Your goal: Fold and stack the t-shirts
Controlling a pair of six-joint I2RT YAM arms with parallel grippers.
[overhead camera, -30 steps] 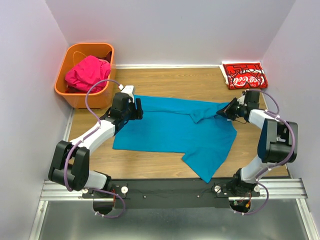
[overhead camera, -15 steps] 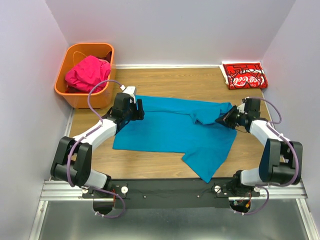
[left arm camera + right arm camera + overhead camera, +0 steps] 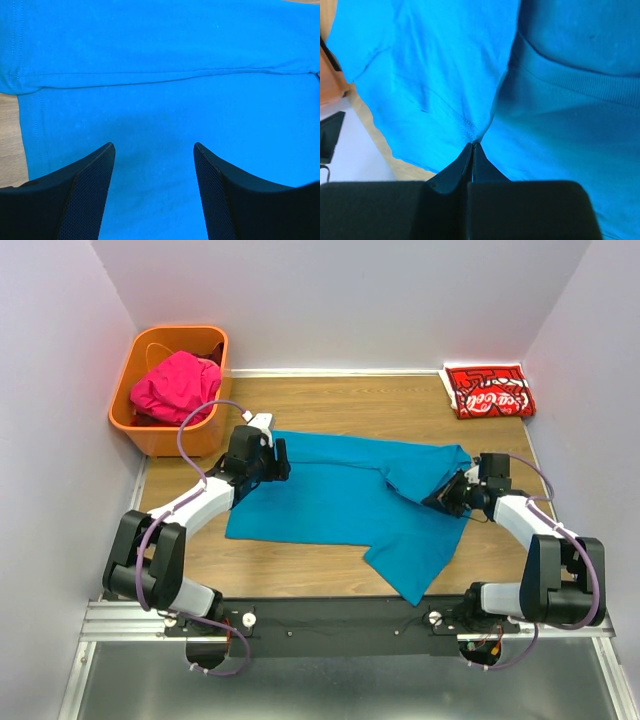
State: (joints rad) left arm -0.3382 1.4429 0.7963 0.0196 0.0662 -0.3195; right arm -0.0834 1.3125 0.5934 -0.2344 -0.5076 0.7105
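Observation:
The teal-blue t-shirt (image 3: 330, 502) lies spread across the middle of the table, its right part bunched and folded over. My left gripper (image 3: 278, 458) hovers open just above the shirt's left end; in the left wrist view the gripper (image 3: 153, 147) has only flat teal cloth (image 3: 165, 60) between its fingers. My right gripper (image 3: 442, 498) is shut on a pinch of the shirt's right side. In the right wrist view the gripper (image 3: 472, 145) holds a stitched hem, with the cloth (image 3: 560, 100) fanning away from it. The red t-shirt (image 3: 488, 391) lies folded at the back right. The magenta-pink t-shirt (image 3: 175, 385) is heaped in the basket.
The orange plastic basket (image 3: 150, 435) stands at the back left corner, close behind my left arm. Pale walls close in the table on three sides. Bare wood (image 3: 330, 400) shows behind the teal shirt and along the front (image 3: 290, 570).
My right gripper has moved toward the near edge and slightly left, dragging the pinched teal cloth with it. The left gripper has stayed almost still and open.

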